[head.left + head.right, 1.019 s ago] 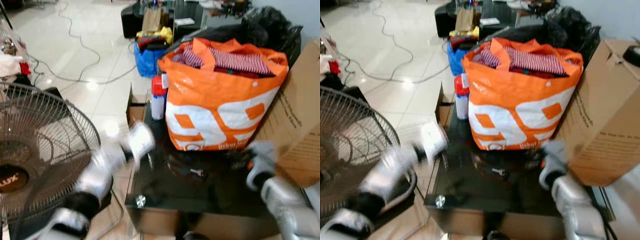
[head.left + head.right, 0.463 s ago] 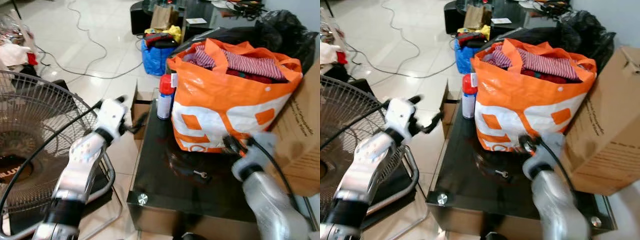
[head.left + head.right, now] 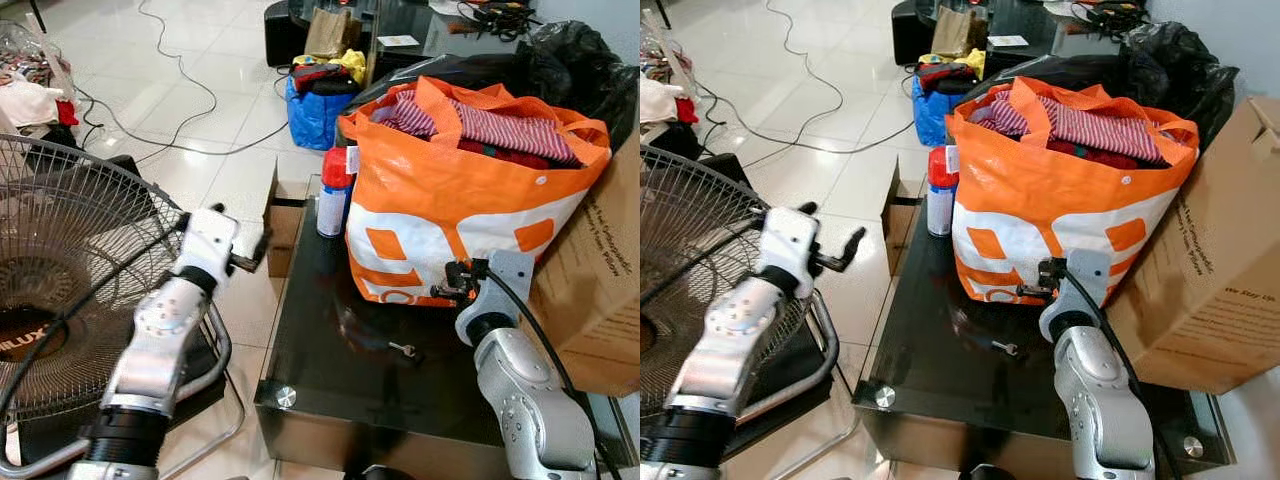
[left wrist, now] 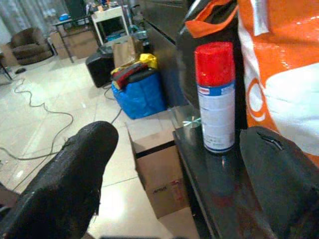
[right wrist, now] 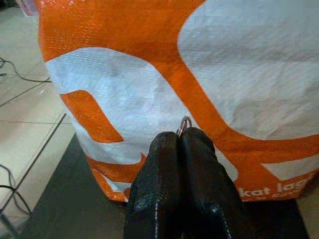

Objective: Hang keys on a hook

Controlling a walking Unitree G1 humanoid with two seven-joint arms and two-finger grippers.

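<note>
You see a black glass tabletop (image 3: 330, 380). On it, at 1 o'clock, stands an orange-white bag (image 3: 455, 205) full of clothes, with a red-capped spray can (image 3: 333, 192) just beside. At 9 o'clock stands a fan (image 3: 70, 290), at 3 o'clock a cardboard box (image 3: 600, 290).

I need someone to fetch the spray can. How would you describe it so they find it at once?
Start at the big orange and white bag stuffed with clothes on the black glass table. The spray can stands upright at the bag's left side, near the table's far corner. Its red cap and white and blue body set it apart.
</note>
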